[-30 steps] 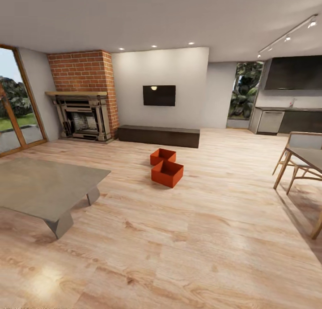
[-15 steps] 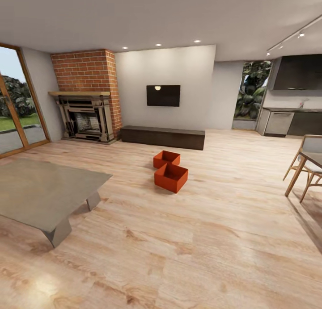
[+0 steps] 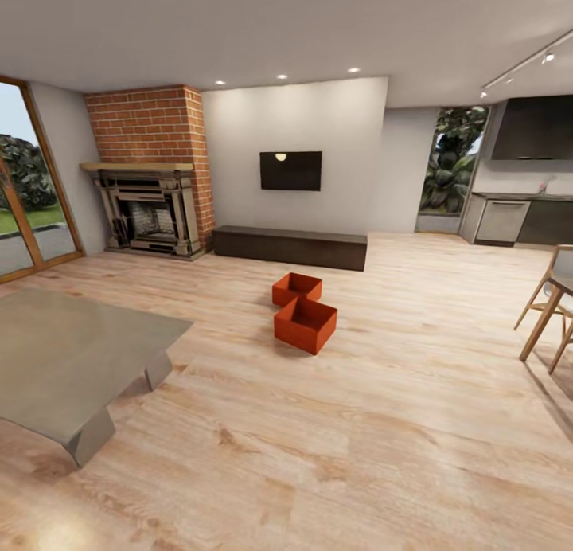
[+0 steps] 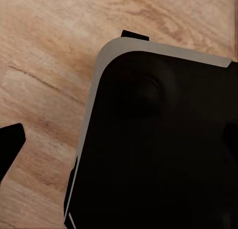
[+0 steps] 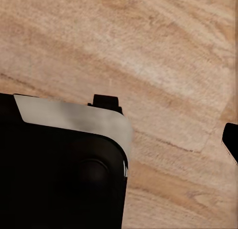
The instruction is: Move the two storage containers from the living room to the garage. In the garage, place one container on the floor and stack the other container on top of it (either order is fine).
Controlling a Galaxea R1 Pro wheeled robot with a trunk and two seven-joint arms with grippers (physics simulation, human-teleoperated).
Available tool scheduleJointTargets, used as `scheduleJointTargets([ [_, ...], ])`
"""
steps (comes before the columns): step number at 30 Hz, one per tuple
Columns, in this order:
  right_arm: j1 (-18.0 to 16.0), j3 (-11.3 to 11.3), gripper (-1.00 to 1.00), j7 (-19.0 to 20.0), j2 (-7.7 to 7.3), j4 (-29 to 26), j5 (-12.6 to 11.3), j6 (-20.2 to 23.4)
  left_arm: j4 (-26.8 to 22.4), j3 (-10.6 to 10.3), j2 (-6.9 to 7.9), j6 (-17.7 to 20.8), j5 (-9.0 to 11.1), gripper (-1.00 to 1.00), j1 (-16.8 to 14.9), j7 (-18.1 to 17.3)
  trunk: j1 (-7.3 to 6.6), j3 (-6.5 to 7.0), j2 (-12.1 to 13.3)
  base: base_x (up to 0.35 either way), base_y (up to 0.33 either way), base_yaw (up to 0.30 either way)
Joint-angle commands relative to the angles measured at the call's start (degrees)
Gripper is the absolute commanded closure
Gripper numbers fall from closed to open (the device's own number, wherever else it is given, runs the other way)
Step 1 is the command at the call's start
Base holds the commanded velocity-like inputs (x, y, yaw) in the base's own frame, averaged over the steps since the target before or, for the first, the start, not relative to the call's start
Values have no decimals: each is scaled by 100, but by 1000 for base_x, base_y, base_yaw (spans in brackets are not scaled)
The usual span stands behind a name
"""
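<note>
Two orange-red topless storage containers stand corner to corner on the light wood-plank flooring of the living room, mid-room in the head view: the nearer one [image 3: 305, 325] and the farther one [image 3: 297, 288]. Behind them are the long low dark-brown cabinet [image 3: 290, 247] and the black TV [image 3: 290, 170] on the white wall. Both wrist views look down on the wood planks beside my dark base [image 4: 158, 144]. One dark fingertip [image 4: 11, 142] of my left gripper shows at that picture's edge, and one fingertip [image 5: 231, 140] of my right gripper likewise. Nothing is held between them.
A low grey coffee table [image 3: 72, 352] stands near on the left. A brick fireplace [image 3: 151, 205] is at the back left, with glass doors [image 3: 24, 209] beside it. Wooden chairs [image 3: 551, 316] stand at the right, and a kitchen counter [image 3: 517, 216] is behind them.
The whole head view has shifted: the camera has come a little closer to the containers and turned slightly. The containers themselves have not moved.
</note>
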Motion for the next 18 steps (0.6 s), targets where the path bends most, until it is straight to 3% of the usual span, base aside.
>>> scheduleJointTargets([
  [1, -4, 48, -100, -6, 2, 10, -45, -24, -2, 3, 0, -12, 14, -100, -1, 6, 3, -5, -2, 322, 0, 0],
  [18, -4, 48, -100, -7, 0, 10, -45, -23, -2, 3, 0, -12, 13, -100, -1, 6, 3, -5, -2, 322, 0, 0],
])
